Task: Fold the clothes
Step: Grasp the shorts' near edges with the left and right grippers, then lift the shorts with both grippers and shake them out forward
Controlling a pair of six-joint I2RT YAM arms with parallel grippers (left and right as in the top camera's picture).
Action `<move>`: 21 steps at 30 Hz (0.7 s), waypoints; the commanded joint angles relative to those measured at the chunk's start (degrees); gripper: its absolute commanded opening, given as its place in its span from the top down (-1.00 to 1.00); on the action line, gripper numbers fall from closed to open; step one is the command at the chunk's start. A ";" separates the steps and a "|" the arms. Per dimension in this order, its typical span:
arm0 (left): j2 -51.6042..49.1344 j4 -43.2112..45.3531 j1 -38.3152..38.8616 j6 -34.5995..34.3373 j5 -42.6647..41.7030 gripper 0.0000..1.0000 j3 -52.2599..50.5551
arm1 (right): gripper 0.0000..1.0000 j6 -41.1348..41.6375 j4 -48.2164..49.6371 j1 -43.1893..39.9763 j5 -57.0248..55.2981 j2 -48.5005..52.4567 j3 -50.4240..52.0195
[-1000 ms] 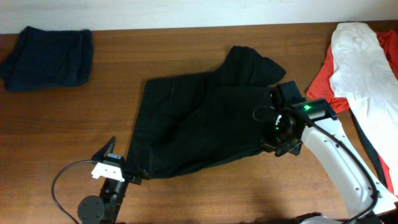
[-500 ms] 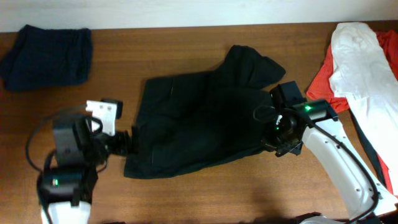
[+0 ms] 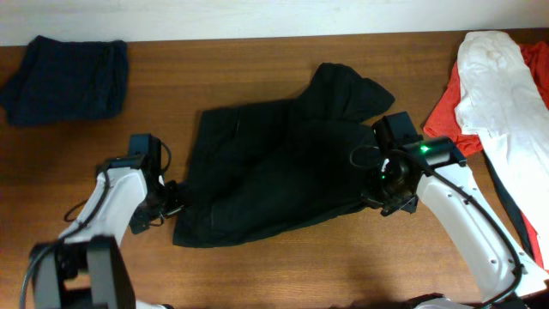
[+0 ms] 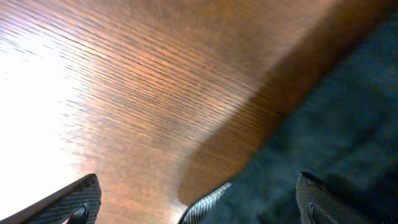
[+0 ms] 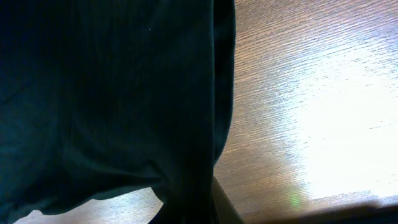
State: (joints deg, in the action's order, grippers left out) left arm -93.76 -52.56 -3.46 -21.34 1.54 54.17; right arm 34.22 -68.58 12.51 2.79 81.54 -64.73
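Surface: a brown wooden table filled the overhead view, with a pale wall along its 12 o'clock edge.
Black garment: it lay spread and rumpled at the table's centre, with a bunched flap rising toward 1 o'clock.
White garment: it was heaped at 3 o'clock on the table, lying over a red garment.
Navy garment: it was bunched at 10 o'clock, well apart from the black one.
Right gripper: it was at the black garment's 4 o'clock edge. Cloth filled part of the wrist view, and its jaws were shut.
Left gripper: it was at the garment's 8 o'clock corner with its jaws spread apart. The dark hem lay between the fingertips, over bare wood.
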 commanded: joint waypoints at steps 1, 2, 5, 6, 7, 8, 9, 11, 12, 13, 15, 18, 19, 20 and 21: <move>-5.44 0.24 -0.07 -1.51 0.17 -0.97 0.31 | 0.82 0.04 0.02 -0.15 -2.23 -0.55 -0.70; -6.08 0.37 -0.07 -0.98 -1.18 -0.96 0.28 | 0.82 0.04 0.04 -0.15 -2.21 -0.55 -0.70; -6.91 0.46 -0.07 4.37 -7.85 -0.85 0.07 | 0.81 0.04 0.20 -0.15 -2.21 -0.55 -0.70; -6.91 0.39 -0.07 4.33 -7.80 -0.84 -0.26 | 0.81 0.04 0.33 -0.15 -2.21 -0.55 -0.70; -6.91 0.52 -0.07 4.31 -7.80 -0.84 -0.72 | 0.81 0.04 0.37 -0.15 -2.21 -0.55 -0.70; -6.91 0.63 -0.07 4.31 -7.82 -0.80 -1.51 | 0.81 0.07 0.37 -0.15 -2.19 -0.55 -0.70; -6.91 0.66 -0.07 4.33 -7.91 -0.78 -2.23 | 0.80 0.04 0.37 -0.15 -2.19 -0.55 -0.70; -6.91 1.27 -0.07 4.35 -8.44 -0.14 -3.45 | 0.80 0.07 0.39 -0.15 -2.19 -0.55 -0.70; -6.91 1.33 -0.07 4.35 -8.66 0.29 -3.74 | 0.80 0.07 0.42 -0.15 -2.19 -0.55 -0.70; -6.91 1.31 -0.07 4.33 -8.90 0.96 -3.78 | 0.80 0.07 0.42 -0.15 -2.19 -0.55 -0.70; -6.91 1.51 -0.07 4.31 -9.99 0.99 -3.76 | 0.83 0.07 0.22 -0.15 -2.19 -0.55 -0.70; -6.27 -0.11 -0.07 4.55 -13.49 0.99 -1.01 | 0.92 0.07 0.22 -0.17 -2.19 -0.63 -1.62; -4.79 -1.99 -0.07 5.29 -14.27 1.00 1.81 | 0.92 0.02 -0.61 -0.17 -2.19 -0.63 -3.65; -2.75 -3.98 -0.07 6.21 -14.25 1.00 4.68 | 0.92 -1.18 -1.99 -0.17 -2.01 -0.63 -6.58; -0.22 -6.12 -0.07 7.28 -14.25 1.00 7.89 | 0.92 -2.16 -3.34 -0.17 -2.01 -0.63 -9.51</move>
State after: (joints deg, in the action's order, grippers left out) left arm -99.13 -55.64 -3.66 -17.06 -10.41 54.61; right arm 34.00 -70.15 12.51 2.13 81.71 -66.89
